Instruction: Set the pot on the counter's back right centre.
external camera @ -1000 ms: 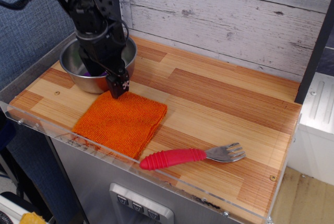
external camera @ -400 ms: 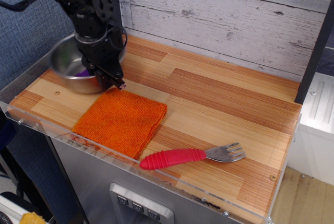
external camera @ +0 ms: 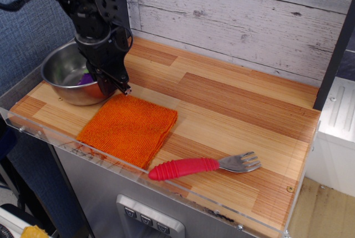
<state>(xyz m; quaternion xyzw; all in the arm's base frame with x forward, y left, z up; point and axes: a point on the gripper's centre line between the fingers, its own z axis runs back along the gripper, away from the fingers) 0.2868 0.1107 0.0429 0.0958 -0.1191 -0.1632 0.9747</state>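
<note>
Since the gripper (external camera: pixel 113 80) clamps the pot (external camera: pixel 69 74) by its rim, it can drag it along the counter (external camera: pixel 233 116).

One round shiny stainless-steel pot (external camera: pixel 69 80), one small purple toy eggplant (external camera: pixel 87 77) inside it, one square orange woven cloth (external camera: pixel 128 129), one red-handled metal fork (external camera: pixel 204 165), one black robot gripper (external camera: pixel 113 82), one wood-plank counter (external camera: pixel 233 116).
</note>
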